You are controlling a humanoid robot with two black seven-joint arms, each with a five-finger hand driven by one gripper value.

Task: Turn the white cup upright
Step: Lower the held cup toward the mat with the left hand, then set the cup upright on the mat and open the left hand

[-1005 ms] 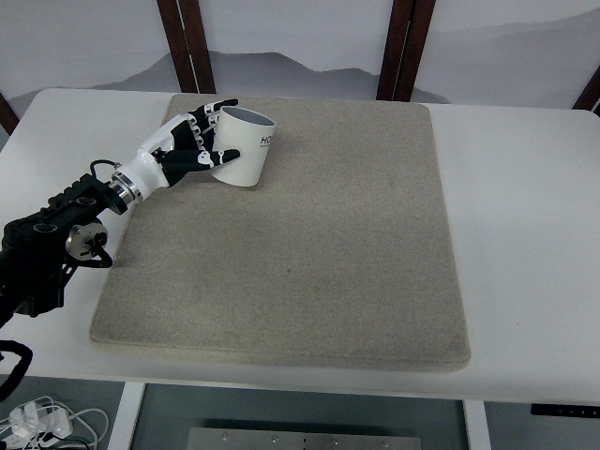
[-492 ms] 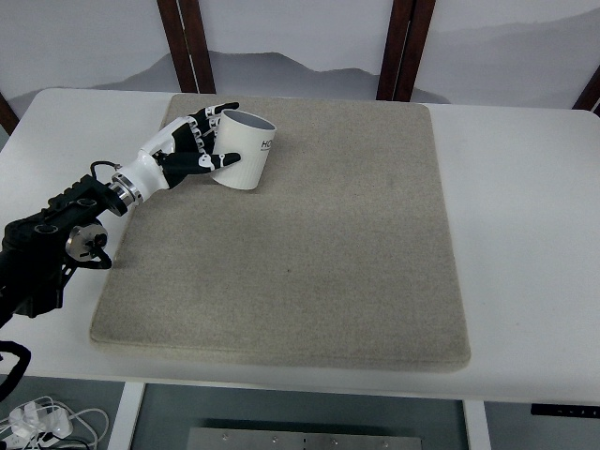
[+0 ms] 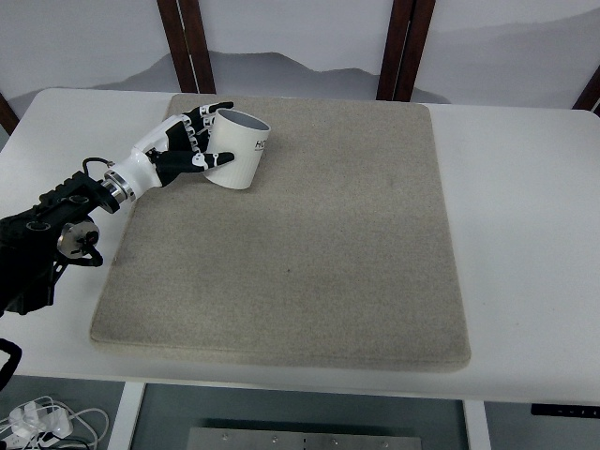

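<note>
A white cup [image 3: 240, 150] with dark lettering stands on the beige mat [image 3: 309, 244] near its far left corner, mouth up and leaning slightly to the right. My left hand [image 3: 195, 141] reaches in from the left edge and wraps its black-and-white fingers [image 3: 201, 120] around the cup's left side, thumb across the front. The right arm does not show.
The mat covers most of a white table [image 3: 525, 234]. Dark wooden posts [image 3: 187, 42] stand behind the table's far edge. Cables lie on the floor at the bottom left.
My left hand and the cup have shifted slightly left and toward the far edge. The grasp on the cup is loosening.
</note>
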